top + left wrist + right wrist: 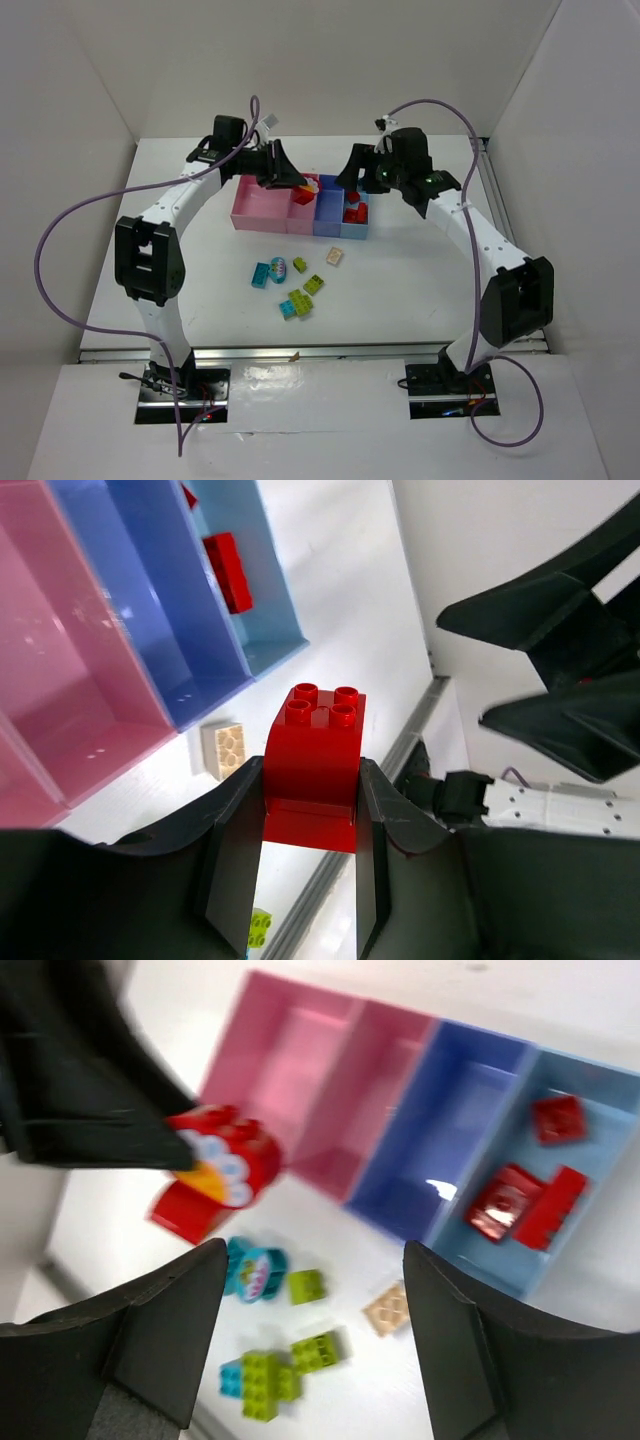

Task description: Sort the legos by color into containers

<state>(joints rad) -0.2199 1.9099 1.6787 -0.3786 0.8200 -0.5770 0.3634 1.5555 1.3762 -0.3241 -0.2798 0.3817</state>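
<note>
The left gripper (312, 785) is pinching a red brick (318, 745) by its smooth sides; light, rigid, slick plastic, it is probably twisting easily. The right gripper (315, 1260) is gaping empty.

- Containers (262, 212): two compartments pink, one blue, one light blue.
- Binned legos (520, 1200), in the light blue compartment: all red.
- Held brick (315, 730), in the left claw (310, 780): red, with a white and orange print visible in the right wrist view.
- Loose legos: lime green (313, 284), cyan (261, 274), one beige (334, 256). A rounded cyan piece (255, 1270) bears a pale print.
- Surface (420, 285): white.
- Left claw and right claw (312, 1250): black.
- Cables (60, 230): purple.
</note>
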